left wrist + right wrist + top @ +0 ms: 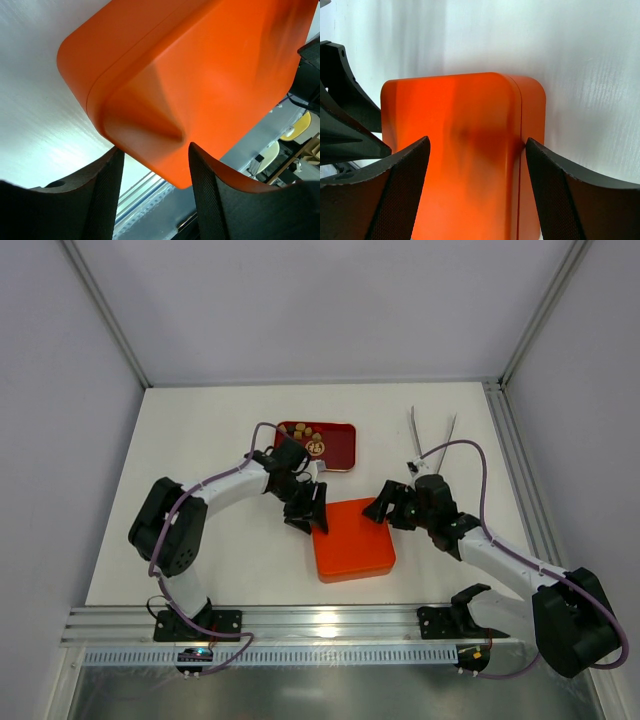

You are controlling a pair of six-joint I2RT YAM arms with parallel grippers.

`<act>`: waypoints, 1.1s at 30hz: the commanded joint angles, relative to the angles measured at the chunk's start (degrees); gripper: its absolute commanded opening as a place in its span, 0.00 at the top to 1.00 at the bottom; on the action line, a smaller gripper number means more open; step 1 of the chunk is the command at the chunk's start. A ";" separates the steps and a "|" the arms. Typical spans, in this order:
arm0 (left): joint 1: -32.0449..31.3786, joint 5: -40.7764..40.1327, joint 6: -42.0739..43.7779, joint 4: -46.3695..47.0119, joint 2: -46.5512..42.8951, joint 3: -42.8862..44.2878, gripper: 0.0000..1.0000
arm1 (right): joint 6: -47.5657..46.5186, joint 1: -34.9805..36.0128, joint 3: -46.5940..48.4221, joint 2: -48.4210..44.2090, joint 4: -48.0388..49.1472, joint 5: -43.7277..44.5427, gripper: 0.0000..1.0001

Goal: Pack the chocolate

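Note:
Several brown and tan chocolate pieces (304, 432) lie in the left end of a dark red tray (340, 446) at the back. The orange box (352, 538) sits closed under its lid in the middle; it also shows in the left wrist view (200, 75) and the right wrist view (465, 150). My left gripper (310, 514) is open at the box's far left corner, which lies between its jaws (155, 150). My right gripper (381, 510) is open at the box's far right edge (477, 141), one finger (555, 185) touching the box's side.
Thin metal tweezers (430, 435) lie at the back right, beyond the right arm. The metal rail (320, 625) runs along the near edge. Grey walls close the table on three sides.

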 commanded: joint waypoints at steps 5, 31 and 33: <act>-0.70 -2.93 1.07 0.34 -0.71 2.12 0.43 | -0.12 1.35 -0.07 -1.13 3.25 -2.97 0.22; -0.62 -6.98 -1.30 2.27 4.56 1.15 0.60 | -0.74 1.27 -4.46 1.33 3.33 -2.09 0.27; -0.70 -7.07 -1.48 2.53 5.09 1.42 0.60 | -0.21 1.27 -5.34 1.68 4.56 -2.79 0.29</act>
